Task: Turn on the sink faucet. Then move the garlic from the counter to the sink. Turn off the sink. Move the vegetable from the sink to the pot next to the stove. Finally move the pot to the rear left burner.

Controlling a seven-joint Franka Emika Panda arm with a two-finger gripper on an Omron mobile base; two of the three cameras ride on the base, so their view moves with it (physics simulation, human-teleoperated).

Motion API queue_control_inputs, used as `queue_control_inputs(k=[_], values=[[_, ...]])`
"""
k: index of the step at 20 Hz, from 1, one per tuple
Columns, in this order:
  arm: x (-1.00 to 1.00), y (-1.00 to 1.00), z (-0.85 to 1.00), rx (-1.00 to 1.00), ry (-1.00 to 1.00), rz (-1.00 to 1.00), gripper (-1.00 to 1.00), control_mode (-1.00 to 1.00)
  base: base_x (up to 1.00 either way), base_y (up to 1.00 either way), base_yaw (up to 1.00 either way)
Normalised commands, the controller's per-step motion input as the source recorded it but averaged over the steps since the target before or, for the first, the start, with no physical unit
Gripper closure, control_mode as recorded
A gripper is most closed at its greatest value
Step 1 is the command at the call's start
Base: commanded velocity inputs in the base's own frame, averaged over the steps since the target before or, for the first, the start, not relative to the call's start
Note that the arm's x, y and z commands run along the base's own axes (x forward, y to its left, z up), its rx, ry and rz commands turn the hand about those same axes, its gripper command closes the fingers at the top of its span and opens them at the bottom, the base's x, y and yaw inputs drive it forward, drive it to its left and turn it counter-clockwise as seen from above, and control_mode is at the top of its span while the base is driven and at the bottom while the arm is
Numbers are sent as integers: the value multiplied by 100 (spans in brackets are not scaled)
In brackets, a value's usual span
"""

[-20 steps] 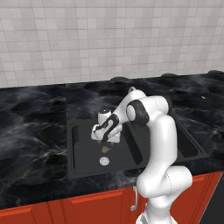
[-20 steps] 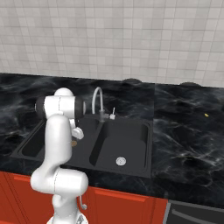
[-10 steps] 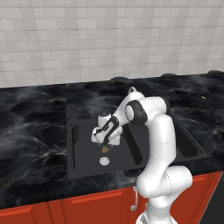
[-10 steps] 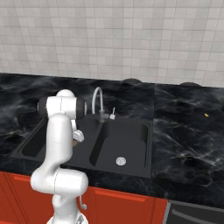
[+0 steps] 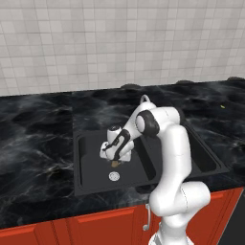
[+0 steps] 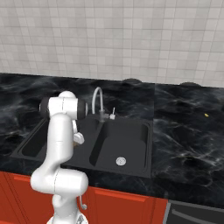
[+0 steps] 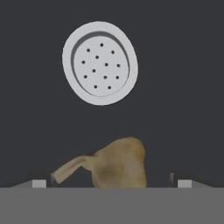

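Note:
The garlic [image 7: 118,164], a tan bulb with a short stalk, lies on the floor of the sink's left basin [image 5: 88,158], just beyond the round silver drain [image 7: 99,63]. My gripper [image 7: 111,183] hangs low over it, open, one dark fingertip on each side and apart from it. From the left base view the gripper [image 5: 115,155] points down at the garlic [image 5: 115,163]. The sink faucet [image 6: 97,98] arches between the two basins, its lever [image 6: 113,114] to the right. The black counter [image 6: 183,140] surrounds the sink [image 6: 144,131]. The pot and the stove are out of view.
The right basin has its own silver drain [image 6: 120,161]. A small yellow speck [image 6: 206,115] lies on the counter to the right. Red cabinet fronts [image 5: 95,227] run below the counter edge. My white arm bends over the divider between the basins.
The hand has sunk lower into the left basin toward the garlic. Its jaws have stayed wide and the garlic has not moved.

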Motion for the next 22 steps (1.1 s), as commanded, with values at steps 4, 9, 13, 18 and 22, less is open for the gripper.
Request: queue_control_inputs(k=[4, 9, 13, 18, 22], values=[[3, 3, -13, 0, 0, 0, -100, -100, 0, 0, 0], [4, 2, -13, 0, 0, 0, -100, -100, 0, 0, 0], [2, 1, -10, 0, 0, 0, -100, -100, 0, 0, 0], [0, 2, -5, 0, 0, 0, -100, -100, 0, 0, 0], [0, 4, -3, 0, 0, 0, -100, -100, 0, 0, 0]])
